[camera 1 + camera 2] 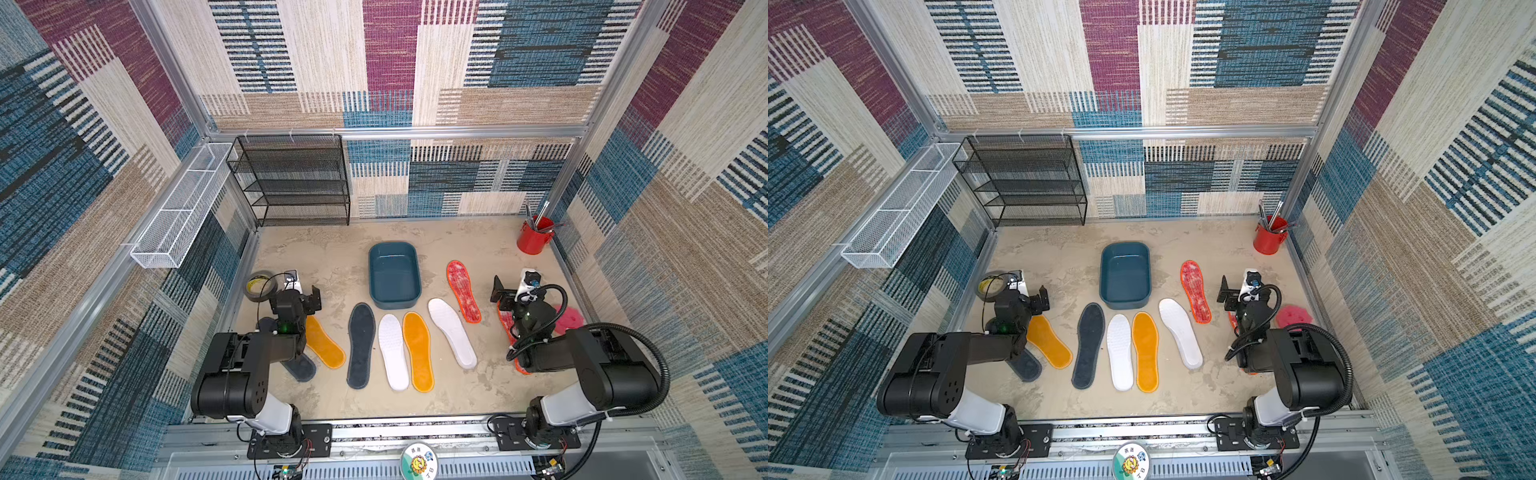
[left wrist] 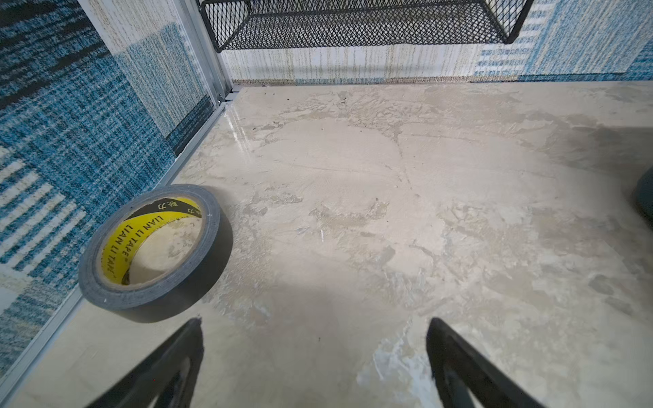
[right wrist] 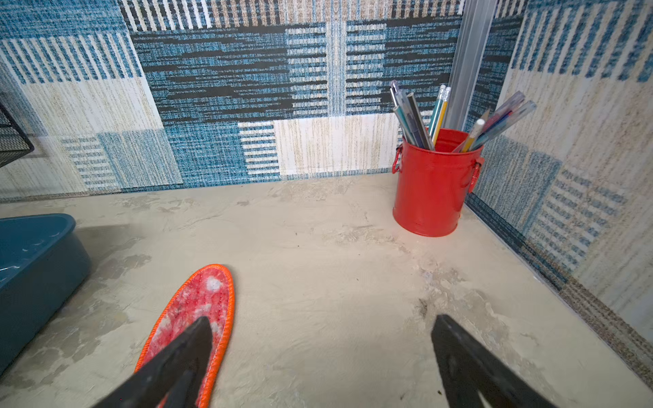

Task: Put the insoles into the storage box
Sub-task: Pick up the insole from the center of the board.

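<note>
Eight insoles (image 1: 392, 353) lie flat on the surface (image 1: 478, 249), all outside the empty storage box (image 1: 394, 276), mostly fanned along its near side. My left claw (image 2: 314, 321) and right claw (image 3: 322, 318) hang spread, holding nothing. I judge that thin pads may skid instead of lifting, or bridge the box's rim.

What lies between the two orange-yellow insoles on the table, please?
A dark grey insole and a white insole, side by side; both top views show it.
</note>
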Tool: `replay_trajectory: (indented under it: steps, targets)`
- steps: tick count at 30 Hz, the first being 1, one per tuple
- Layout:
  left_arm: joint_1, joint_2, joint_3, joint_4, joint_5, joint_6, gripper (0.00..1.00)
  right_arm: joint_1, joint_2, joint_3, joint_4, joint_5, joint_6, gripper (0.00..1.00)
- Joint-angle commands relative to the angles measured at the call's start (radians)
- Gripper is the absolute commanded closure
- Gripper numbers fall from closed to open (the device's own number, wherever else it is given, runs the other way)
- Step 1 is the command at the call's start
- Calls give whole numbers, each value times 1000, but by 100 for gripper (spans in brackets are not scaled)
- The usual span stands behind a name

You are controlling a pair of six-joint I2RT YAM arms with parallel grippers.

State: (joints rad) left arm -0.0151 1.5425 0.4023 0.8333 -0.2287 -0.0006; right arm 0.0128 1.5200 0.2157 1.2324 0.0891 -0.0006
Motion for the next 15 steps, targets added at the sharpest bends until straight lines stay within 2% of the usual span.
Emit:
replay_trajectory:
  steps: [1, 15]
  targets:
    - [0, -1, 4, 26, 4, -20, 1, 1, 0, 5, 30, 11, -4, 2]
    - [13, 1, 8, 16, 29, -27, 0, 0, 0, 7, 27, 9, -4, 2]
